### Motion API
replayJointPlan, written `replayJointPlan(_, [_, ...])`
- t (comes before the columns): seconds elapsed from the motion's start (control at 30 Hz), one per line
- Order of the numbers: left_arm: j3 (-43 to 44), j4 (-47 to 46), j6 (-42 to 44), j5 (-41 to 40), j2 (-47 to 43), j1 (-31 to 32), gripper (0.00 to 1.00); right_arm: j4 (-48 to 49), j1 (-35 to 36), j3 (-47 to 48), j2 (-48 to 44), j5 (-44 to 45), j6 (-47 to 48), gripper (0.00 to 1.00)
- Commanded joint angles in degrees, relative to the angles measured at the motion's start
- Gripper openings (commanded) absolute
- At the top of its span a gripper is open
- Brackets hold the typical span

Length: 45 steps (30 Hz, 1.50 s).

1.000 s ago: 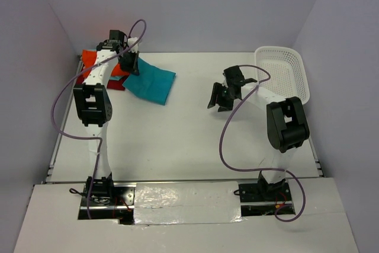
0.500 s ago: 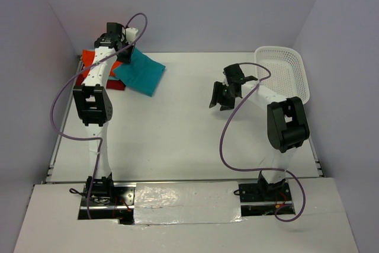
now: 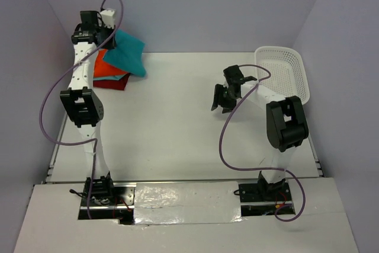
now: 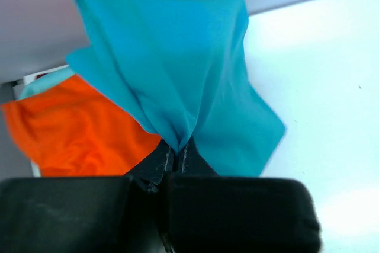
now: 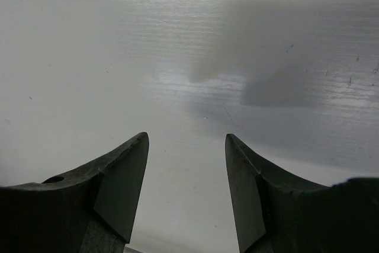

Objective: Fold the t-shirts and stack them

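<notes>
Left pincer (image 4: pixel 176 149): clenched, jaws pressed together on a pinched fold of the teal-blue t-shirt (image 4: pixel 172 63). The grip is at one gathered point and the cloth fans out from the fingertips in loose folds. In the top view this pincer (image 3: pixel 108 29) is high up at the far-left corner, next to the back wall, and the teal-blue t-shirt (image 3: pixel 127 51) hangs off it, draping down and to the right of it.

Right under and slightly nearer than the hanging cloth is the orange t-shirt (image 3: pixel 108 69), lying flat on the desk (image 3: pixel 177 128). In the wrist view it shows to the left of the pincer (image 4: pixel 89 128). The dark red t-shirt (image 3: pixel 113 83) is beneath the orange one, with only its near edge sticking out. A thin pale mint-aqua strip (image 4: pixel 41 84) peeks out beyond the orange, at the left of the wrist view. Cannot tell whether the teal's lower edge touches the stack.

Right pincer (image 5: pixel 186 140): released, jaws partly apart, nothing between them, only bare desk (image 5: pixel 177 39) ahead of the tips. In the top view this pincer (image 3: pixel 221 100) hovers over the right-centre of the desk, well apart from all the shirts. The white mesh basket (image 3: pixel 278 50) is to its right and farther back, near the right wall.
</notes>
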State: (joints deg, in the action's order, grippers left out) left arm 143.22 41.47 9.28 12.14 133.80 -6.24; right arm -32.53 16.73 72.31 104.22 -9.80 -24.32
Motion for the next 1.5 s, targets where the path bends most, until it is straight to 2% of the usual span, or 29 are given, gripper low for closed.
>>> replayJointPlan(0.0, [3.56,-4.72,-4.78,4.55,-4.60,-4.73,0.00,-1.83,0.06,0.46,0.71,1.19,1.02,0.62])
replayJointPlan(0.13, [3.12,-7.11,-5.50,8.32,-5.13,-9.74,0.00,-3.06,0.06,1.69,2.47,1.45,1.37,0.62])
replayJointPlan(0.37, [-0.13,-6.84,-4.36,17.63,1.19,-13.36,0.00,-5.08,0.06,5.03,4.93,1.36,2.16,0.62])
replayJointPlan(0.5, [-0.13,-6.58,-1.72,18.80,5.50,-14.58,0.00,-6.75,0.06,7.84,5.99,1.54,2.78,0.62])
replayJointPlan(0.63, [0.74,-8.25,-3.73,15.99,8.75,-17.04,0.00,-7.37,-0.03,8.81,6.52,1.19,2.96,0.62])
replayJointPlan(0.7, [0.49,-8.25,-7.33,13.44,8.85,-18.97,0.07,-7.46,0.06,9.07,6.61,1.01,3.13,0.62])
replayJointPlan(0.73, [0.22,-7.99,-8.74,12.13,8.24,-19.42,0.15,-7.46,-0.03,9.07,6.69,0.75,3.05,0.62])
replayJointPlan(0.77, [-0.13,-7.73,-8.75,10.64,7.80,-19.68,0.30,-7.37,0.05,9.07,6.61,0.66,3.22,0.62])
replayJointPlan(0.8, [-1.35,-7.46,-8.75,7.66,7.10,-19.77,0.36,-7.37,0.06,9.07,6.61,0.49,3.22,0.62])
replayJointPlan(0.83, [-2.06,-7.02,-8.40,6.42,5.70,-19.86,0.47,-7.28,0.06,9.07,6.61,0.40,3.22,0.62])
replayJointPlan(0.9, [-2.68,-6.23,-8.40,3.61,4.72,-19.78,0.57,-7.28,0.06,9.25,6.87,0.14,3.14,0.62])
replayJointPlan(1.03, [-2.42,-3.95,-7.35,-1.59,3.31,-19.78,0.60,-6.58,0.14,8.90,6.34,-0.92,2.87,0.62])
replayJointPlan(1.33, [-3.47,2.37,-4.45,-2.39,-2.13,-19.60,0.60,-5.35,-0.03,5.74,2.22,-0.74,3.22,0.62])
replayJointPlan(1.47, [-13.29,8.25,-0.06,-2.04,-12.99,-18.99,0.58,-3.59,-0.12,2.14,-2.61,-0.66,3.22,0.63])
